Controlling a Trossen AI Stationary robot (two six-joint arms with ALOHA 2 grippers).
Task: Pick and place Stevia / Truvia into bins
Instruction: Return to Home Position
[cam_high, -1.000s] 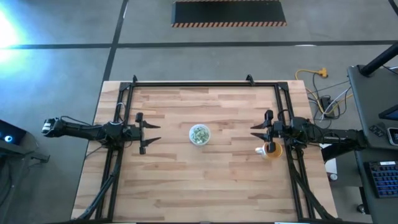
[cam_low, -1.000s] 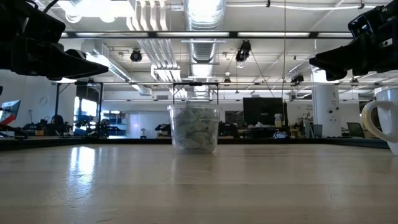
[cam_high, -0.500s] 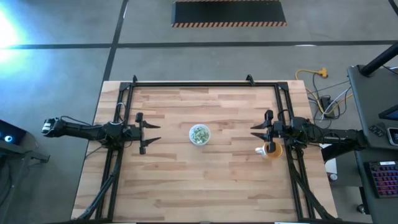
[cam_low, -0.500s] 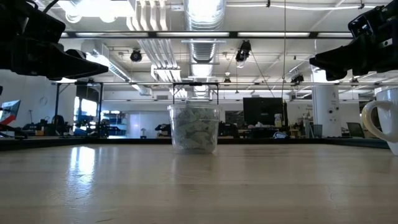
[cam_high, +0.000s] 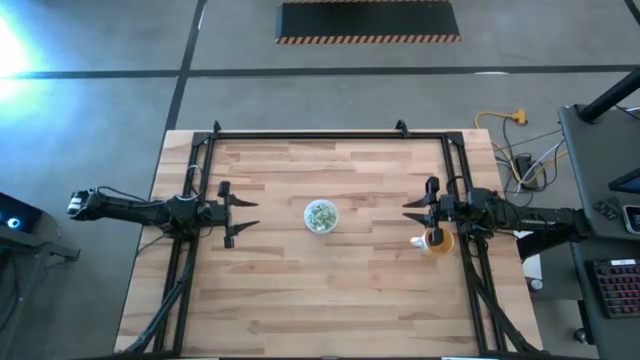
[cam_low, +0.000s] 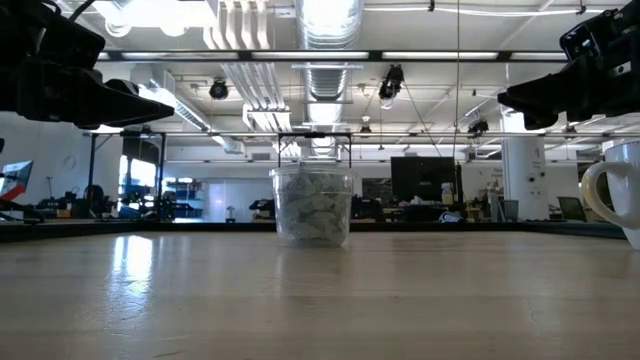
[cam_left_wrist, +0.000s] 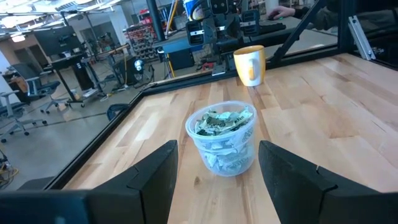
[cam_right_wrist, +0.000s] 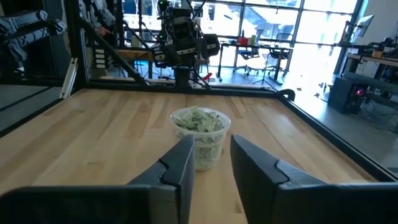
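Round clear cup (cam_left_wrist: 227, 157) on the plank table (cam_high: 300, 290), full of crumpled green packets (cam_left_wrist: 221, 118) (left end effector (cam_high: 254, 212), right end effector (cam_high: 407, 211): both spread).

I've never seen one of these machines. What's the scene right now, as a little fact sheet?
Left hand: open, empty, raised over the table, left side
Right hand: open, empty, raised, right side
Cup: mid-table, between the two hands, touched by neither
Packets: green and white, filling the cup
Orange cup: on the table by the right arm
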